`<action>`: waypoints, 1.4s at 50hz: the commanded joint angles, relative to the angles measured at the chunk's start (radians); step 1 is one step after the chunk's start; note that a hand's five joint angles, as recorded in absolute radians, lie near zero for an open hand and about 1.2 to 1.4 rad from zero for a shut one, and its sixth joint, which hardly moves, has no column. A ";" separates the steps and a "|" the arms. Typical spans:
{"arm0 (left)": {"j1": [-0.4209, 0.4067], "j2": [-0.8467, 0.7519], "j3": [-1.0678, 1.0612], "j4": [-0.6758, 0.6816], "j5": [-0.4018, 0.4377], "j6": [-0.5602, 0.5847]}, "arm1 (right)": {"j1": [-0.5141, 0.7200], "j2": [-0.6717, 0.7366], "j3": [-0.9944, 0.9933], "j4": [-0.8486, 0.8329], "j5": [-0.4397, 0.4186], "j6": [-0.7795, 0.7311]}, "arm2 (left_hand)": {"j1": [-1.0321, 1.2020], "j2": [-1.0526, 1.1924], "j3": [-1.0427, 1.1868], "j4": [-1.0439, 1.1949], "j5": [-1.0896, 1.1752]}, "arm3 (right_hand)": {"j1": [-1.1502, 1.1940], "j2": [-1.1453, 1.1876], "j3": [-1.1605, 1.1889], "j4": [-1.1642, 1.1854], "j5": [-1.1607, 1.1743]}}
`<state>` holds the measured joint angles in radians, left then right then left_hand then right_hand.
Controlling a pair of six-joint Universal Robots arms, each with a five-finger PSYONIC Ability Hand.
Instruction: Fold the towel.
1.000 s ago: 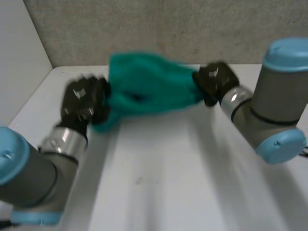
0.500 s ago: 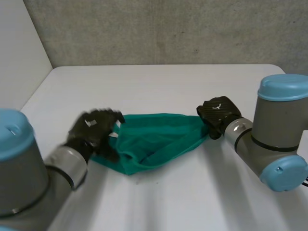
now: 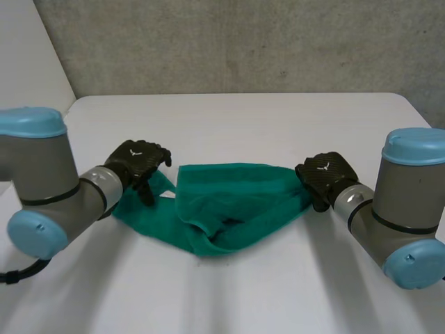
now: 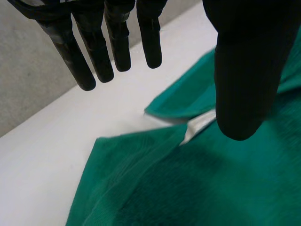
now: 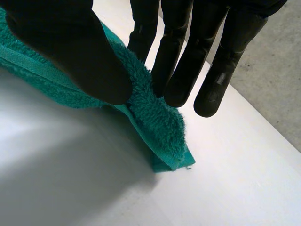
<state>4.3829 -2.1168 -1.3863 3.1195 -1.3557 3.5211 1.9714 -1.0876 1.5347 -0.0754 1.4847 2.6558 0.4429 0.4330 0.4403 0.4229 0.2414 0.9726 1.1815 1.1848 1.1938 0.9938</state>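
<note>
Eyeballing the towel (image 3: 236, 202) bunched mid-frame on the table (image 3: 243, 118), we reckoned it light and floppy, best grabbed by corners; right hand (image 3: 325, 177) pinched its right end, left hand (image 3: 139, 161) hovered spread, empty.

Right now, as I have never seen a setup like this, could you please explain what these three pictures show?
This is a robot with two arms, each ending in a black hand. The wide picture comes from a head camera behind the arms, looking down at a white table. The other two come from cameras on the wrists, each looking along its own hand's palm. A green towel lies loosely bunched on the table. The right hand pinches the towel's end on its side between thumb and fingers. The left hand is open above the towel's other end, holding nothing.
</note>
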 commanded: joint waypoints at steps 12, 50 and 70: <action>-0.006 -0.120 0.089 -0.044 -0.013 0.026 | 0.003 0.000 0.015 -0.021 0.003 -0.023 | 0.061 0.071 0.064 0.081 0.088 | 0.424 0.215 0.211 0.202 0.228; 0.013 0.273 0.004 -0.050 -0.066 -0.037 | -0.014 -0.103 -0.074 0.150 0.016 -0.125 | 0.953 0.963 0.956 0.973 0.980 | 0.424 0.215 0.211 0.202 0.228; 0.099 0.508 -0.447 -0.032 0.015 -0.088 | 0.000 -0.157 -0.065 0.536 0.058 -0.428 | 0.953 0.963 0.956 0.973 0.980 | 0.424 0.215 0.211 0.202 0.228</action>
<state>4.4743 -1.5308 -1.7612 3.0688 -1.3605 3.4304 1.9602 -1.3085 1.4678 0.4682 1.5180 2.2563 1.1274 1.1961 1.1903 1.1973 0.9642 0.9726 1.1815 1.1848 1.1938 0.9949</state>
